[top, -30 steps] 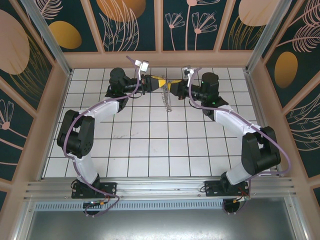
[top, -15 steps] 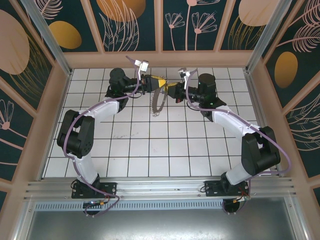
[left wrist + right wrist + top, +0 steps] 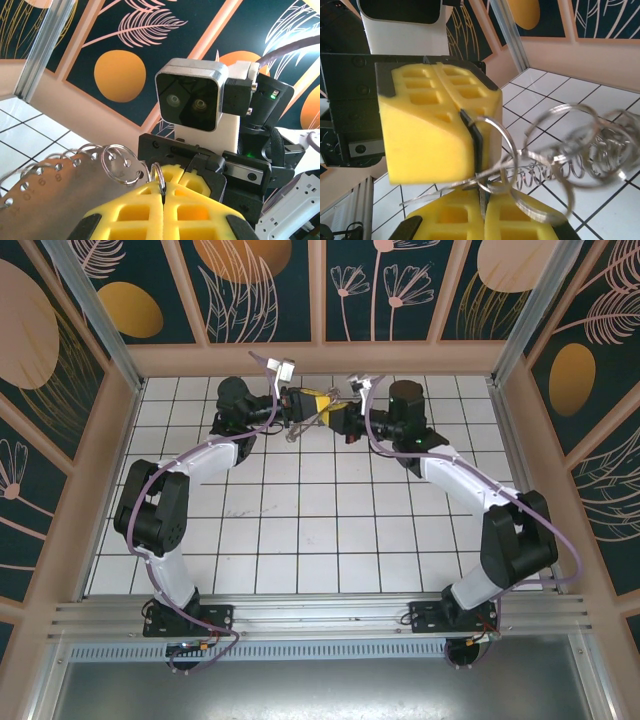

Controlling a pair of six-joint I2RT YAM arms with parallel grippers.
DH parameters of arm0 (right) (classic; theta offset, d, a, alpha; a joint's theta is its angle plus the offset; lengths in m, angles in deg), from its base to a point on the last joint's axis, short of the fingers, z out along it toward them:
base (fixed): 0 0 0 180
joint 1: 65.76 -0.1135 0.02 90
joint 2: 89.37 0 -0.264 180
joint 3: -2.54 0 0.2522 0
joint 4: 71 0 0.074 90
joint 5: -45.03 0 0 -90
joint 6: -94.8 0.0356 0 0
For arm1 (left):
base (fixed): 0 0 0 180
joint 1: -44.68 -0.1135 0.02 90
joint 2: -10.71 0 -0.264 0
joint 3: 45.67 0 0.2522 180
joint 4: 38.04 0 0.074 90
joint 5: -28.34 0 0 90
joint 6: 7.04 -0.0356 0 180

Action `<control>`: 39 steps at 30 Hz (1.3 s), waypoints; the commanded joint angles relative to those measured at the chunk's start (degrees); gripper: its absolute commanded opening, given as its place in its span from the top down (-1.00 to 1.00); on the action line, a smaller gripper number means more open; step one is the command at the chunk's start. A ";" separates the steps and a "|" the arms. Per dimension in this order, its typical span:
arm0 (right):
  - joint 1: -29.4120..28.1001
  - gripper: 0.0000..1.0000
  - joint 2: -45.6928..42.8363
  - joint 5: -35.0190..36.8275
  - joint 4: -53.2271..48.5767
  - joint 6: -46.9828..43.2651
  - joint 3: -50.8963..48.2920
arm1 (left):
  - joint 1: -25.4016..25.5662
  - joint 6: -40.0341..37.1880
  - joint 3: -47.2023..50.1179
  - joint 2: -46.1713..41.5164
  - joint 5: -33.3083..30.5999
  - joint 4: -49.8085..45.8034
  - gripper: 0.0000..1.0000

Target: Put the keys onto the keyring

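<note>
Left gripper (image 3: 163,195) and right gripper (image 3: 482,207) pinched the thin silvery wire keyring (image 3: 545,170) (likely light, springy, slippery); its bare rim suited gripping.

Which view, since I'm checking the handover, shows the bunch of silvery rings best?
The right wrist view: the rings fan out from the yellow pads, large though partly blurred. The left wrist view shows a few along a holed metal plate; the top view, a tiny glint.

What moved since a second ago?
The right gripper slid left, closer to the left gripper. The bunch of silver rings dangling below them swung left and up. Both grippers still pinch the ring; the left one barely moved.
</note>
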 commanded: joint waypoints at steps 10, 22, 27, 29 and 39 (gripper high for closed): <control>6.26 0.24 -9.68 -9.12 -1.46 -1.47 -8.78 | 0.90 0.94 0.71 -1.29 0.97 4.10 1.00; 12.92 0.30 -13.43 -7.34 25.96 24.33 -16.09 | 0.90 1.82 1.15 -1.35 0.97 5.12 1.00; 12.16 0.28 -10.44 -5.98 32.30 31.44 -14.56 | 0.90 2.60 1.15 -0.88 1.15 6.20 1.00; 11.58 0.27 -9.06 -6.36 33.71 32.91 -13.68 | 0.90 2.94 1.24 -0.73 1.17 6.58 1.00; 7.55 0.30 -3.94 -6.74 37.60 35.26 -10.72 | 0.90 3.77 1.24 -0.75 1.34 7.32 1.00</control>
